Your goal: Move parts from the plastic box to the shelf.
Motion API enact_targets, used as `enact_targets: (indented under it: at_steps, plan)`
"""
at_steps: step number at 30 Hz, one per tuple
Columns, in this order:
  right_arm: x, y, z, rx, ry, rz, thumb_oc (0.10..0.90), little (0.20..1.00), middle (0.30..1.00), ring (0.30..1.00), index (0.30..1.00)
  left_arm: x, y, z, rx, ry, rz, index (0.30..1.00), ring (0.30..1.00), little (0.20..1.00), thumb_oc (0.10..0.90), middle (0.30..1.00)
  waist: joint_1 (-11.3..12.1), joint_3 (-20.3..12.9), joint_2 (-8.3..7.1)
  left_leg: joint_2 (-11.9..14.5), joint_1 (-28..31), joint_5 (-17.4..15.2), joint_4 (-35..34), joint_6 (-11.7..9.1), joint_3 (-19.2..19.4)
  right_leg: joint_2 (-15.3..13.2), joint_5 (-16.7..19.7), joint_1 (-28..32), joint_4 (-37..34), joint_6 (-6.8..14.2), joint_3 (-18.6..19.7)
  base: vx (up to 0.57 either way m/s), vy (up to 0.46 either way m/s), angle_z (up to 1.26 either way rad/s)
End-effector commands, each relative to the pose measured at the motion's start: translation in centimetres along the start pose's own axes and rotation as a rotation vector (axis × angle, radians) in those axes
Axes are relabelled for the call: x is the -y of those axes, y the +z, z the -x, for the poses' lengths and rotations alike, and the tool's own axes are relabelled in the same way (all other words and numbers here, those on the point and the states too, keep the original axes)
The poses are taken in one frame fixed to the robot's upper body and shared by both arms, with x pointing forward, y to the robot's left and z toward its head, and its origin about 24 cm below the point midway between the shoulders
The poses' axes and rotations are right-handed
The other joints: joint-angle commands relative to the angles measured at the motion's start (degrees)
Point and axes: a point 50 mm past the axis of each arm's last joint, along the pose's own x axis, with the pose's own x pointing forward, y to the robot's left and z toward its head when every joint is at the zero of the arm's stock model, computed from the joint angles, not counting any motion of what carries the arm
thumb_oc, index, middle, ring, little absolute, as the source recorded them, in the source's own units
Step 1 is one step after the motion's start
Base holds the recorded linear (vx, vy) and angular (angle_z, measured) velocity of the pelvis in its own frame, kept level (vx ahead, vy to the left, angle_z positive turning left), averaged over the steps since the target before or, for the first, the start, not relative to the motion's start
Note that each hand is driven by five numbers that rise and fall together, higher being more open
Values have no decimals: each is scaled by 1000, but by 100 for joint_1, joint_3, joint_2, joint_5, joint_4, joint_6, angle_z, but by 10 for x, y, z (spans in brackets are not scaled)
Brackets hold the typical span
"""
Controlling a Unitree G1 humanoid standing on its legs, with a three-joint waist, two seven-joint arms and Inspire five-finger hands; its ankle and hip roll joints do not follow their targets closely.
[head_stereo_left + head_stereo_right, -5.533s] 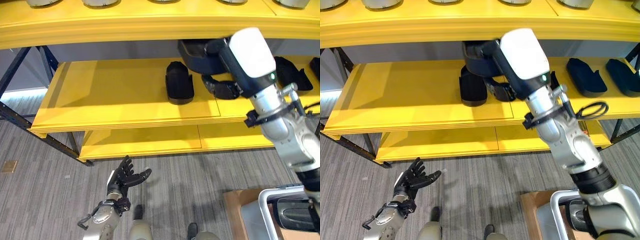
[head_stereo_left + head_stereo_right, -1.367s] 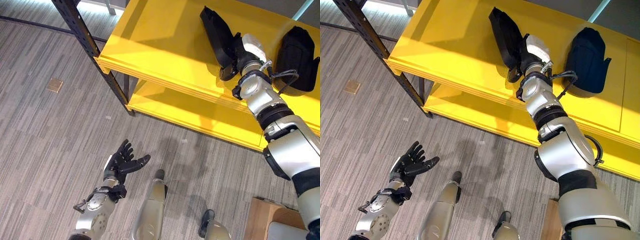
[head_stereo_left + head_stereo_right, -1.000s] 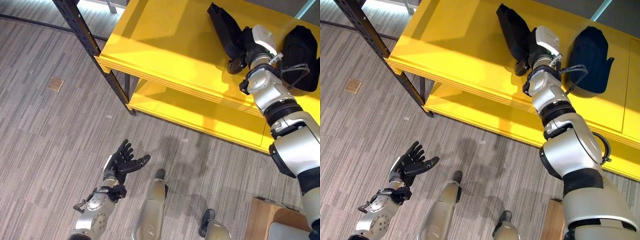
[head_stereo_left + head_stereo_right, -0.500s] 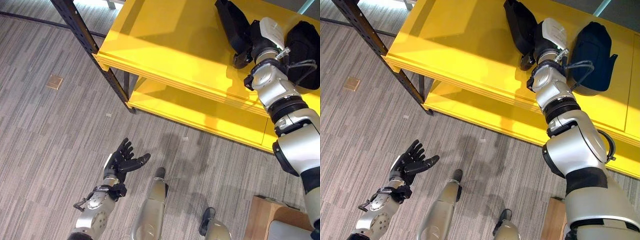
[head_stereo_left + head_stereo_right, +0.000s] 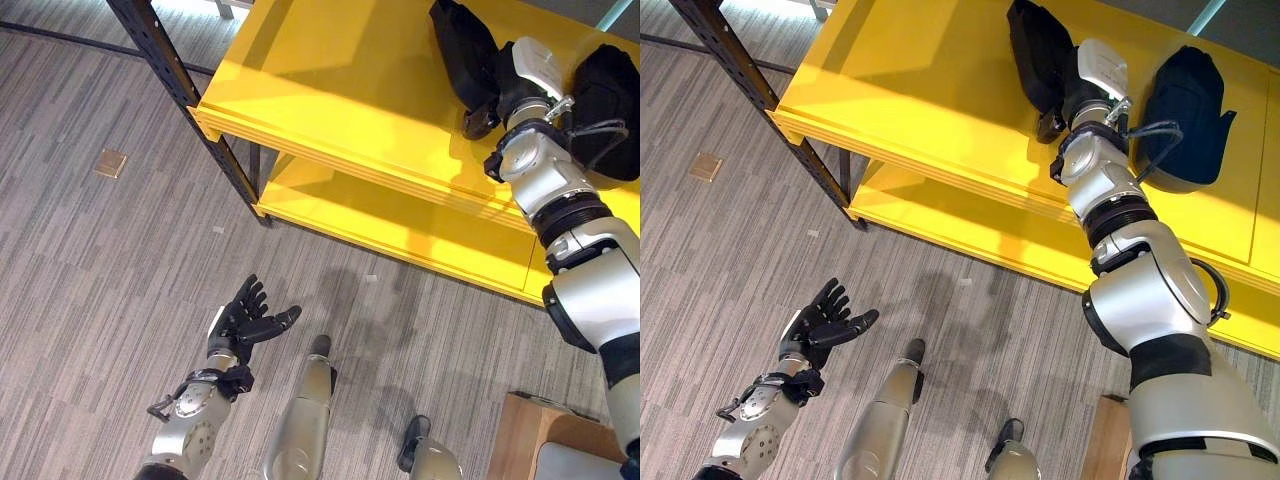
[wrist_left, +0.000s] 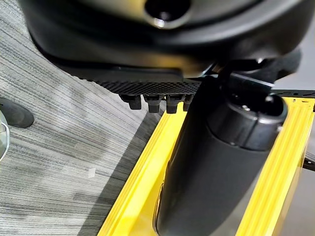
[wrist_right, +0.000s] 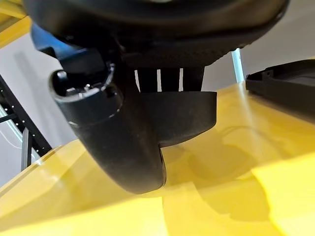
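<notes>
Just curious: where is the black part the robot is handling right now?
The long black part is just above the yellow shelf, in the right robot hand, left of another black part.

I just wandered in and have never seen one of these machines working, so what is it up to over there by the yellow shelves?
The robot is putting black parts onto a yellow shelf. Its right hand is reaching onto the shelf with its fingers round a long black part that it holds just above the board. Another black part sits just beside that arm. The left hand hangs open, palm up, low over the grey floor and holds nothing.
</notes>
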Motion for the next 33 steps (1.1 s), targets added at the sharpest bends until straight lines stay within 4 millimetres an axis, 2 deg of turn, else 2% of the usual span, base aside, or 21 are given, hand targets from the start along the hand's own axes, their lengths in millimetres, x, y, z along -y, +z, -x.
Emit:
enact_targets:
  at_steps: [1,14,22,23,24,27,31,32,33]
  plan:
    - [59,54,-11,189,-155,-64,900,1000,1000,1000,1000,8,31,0,152,-90,-25,1000,1000,1000,900,1000,91,-365,-53,438,-77,-391,409,-220,-223,50,-23,-186,650,-200,56,0,0,0]
    - [57,70,-7,283,-130,-59,900,1000,1000,1000,1000,5,30,1,147,-80,-15,1000,1000,1000,900,1000,93,-330,-94,429,-109,-395,442,-207,-207,50,-31,-186,654,-220,60,0,0,0]
    - [47,85,-3,323,-82,-137,900,1000,1000,1000,1000,6,31,0,149,-82,-14,1000,1000,1000,900,1000,91,-304,-124,454,-97,-389,423,-216,-195,60,-42,-195,663,-225,57,9,-5,0]
    - [45,86,-3,324,-76,-139,900,1000,1000,1000,1000,5,31,0,148,-81,-13,1000,1000,1000,900,1000,110,-301,-133,473,-52,-572,511,-246,-198,73,-173,-128,698,-207,78,0,0,0]
    - [45,85,-3,323,-76,-146,900,1000,1000,1000,1000,5,31,0,149,-81,-13,1000,1000,1000,900,1000,100,-307,-123,450,-109,-388,427,-217,-204,63,-46,-182,651,-223,42,0,0,0]
    - [44,92,-1,350,-74,-150,900,1000,1000,1000,1000,5,31,0,149,-76,-12,1000,1000,1000,900,1000,97,-296,-128,453,-112,-386,415,-218,-208,67,-47,-183,648,-227,43,-21,8,1]
    - [46,90,-1,351,-83,-134,900,1000,1000,1000,1000,4,30,0,147,-71,-5,1000,1000,1000,900,1000,101,-284,-132,440,-137,-395,431,-217,-219,69,-53,-182,656,-230,34,22,-10,0]
    - [46,90,-2,347,-85,-125,900,1000,1000,1000,1000,4,30,0,146,-69,-5,1000,1000,1000,900,1000,119,-275,-142,459,-84,-579,509,-248,-220,84,-180,-120,689,-211,61,84,-37,0]
    - [47,89,-2,347,-86,-121,900,1000,1000,1000,1000,4,30,0,147,-69,-7,1000,1000,1000,900,1000,125,-268,-139,452,-92,-581,521,-246,-221,83,-182,-124,697,-211,57,0,0,0]
